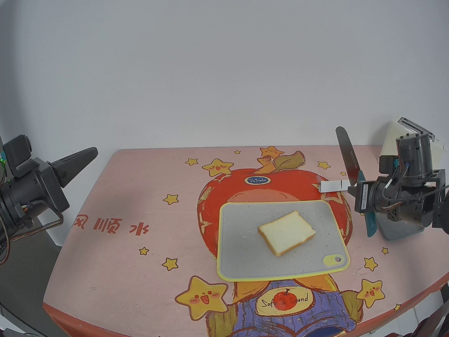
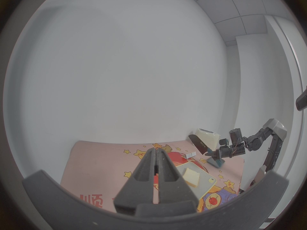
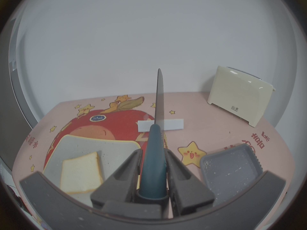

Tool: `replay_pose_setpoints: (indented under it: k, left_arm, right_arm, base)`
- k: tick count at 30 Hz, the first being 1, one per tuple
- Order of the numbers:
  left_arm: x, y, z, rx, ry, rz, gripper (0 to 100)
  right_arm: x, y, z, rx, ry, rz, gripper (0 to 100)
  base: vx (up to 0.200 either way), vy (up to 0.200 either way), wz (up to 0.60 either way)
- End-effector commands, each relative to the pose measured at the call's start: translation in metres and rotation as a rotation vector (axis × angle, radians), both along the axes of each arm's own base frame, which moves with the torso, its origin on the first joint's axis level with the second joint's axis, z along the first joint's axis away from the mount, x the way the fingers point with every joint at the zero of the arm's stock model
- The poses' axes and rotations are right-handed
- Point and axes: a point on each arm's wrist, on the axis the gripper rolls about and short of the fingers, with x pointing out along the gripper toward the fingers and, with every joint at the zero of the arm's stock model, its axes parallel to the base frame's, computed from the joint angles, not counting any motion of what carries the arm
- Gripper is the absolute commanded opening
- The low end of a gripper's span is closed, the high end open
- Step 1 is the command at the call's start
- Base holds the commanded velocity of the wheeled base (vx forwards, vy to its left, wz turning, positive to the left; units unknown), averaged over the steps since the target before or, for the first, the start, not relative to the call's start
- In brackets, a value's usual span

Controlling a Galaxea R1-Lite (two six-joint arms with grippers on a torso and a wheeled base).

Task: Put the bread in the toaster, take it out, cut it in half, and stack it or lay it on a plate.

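The pink rounded table carried a printed cartoon pattern of a red apple, yellow stars and red characters. On its near central area lay the grey rectangular plastic cutting board with a yellow-green rim. It had a hanging hole in the near right corner. The single pale square slice of bread lay flat near the middle of the board, uncut and set at an angle to the board's edges.

The left gripper hung above the table's left edge, well apart from the board. Its fingers were pressed together on nothing, with a thin slit between them.

The right gripper hung above the table's right side, just beyond the board's far right corner. Its fingers were clamped on the teal handle of the dark-bladed kitchen knife. The blade pointed up and away from the robot, clear of the table.

The shallow grey square plate rested on the table under the right arm, apart from the board. A small white rectangular strip lay flat on the apple print, just past the board's far right corner.

The cream rectangular two-slot toaster stood at the far right corner of the table.

A plain white wall rose directly behind the table. A panelled white ceiling closed the room above.
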Motion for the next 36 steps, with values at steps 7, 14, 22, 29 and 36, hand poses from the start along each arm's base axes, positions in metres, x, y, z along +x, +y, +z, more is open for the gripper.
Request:
replay_pose_setpoints:
  k: [7,14,22,29,36]
  left_arm:
    - [0.000,-0.001,0.001,0.011,-0.012,-0.011,0]
    - [0.000,-0.001,0.002,0.009,-0.014,-0.015,0]
    - [-0.001,-0.002,0.001,0.009,-0.010,-0.026,0]
    - [-0.001,-0.003,0.000,0.009,-0.009,-0.028,0]
    - [0.001,-0.008,-0.008,0.017,0.026,-0.054,0]
  right_arm:
    - [-0.024,-0.005,0.041,0.036,0.009,0.130,0]
    - [-0.027,-0.005,0.054,-0.027,0.059,0.226,0]
    - [-0.029,0.023,0.071,-0.026,0.163,0.366,0]
    - [-0.025,0.033,0.057,0.036,0.293,0.391,0]
    - [-0.017,0.034,0.041,0.178,0.425,0.332,0]
  base:
    - [0.000,0.000,0.00]
    - [0.000,0.000,0.00]
    - [0.000,0.000,0.00]
    - [0.000,0.000,0.00]
    - [0.000,0.000,0.00]
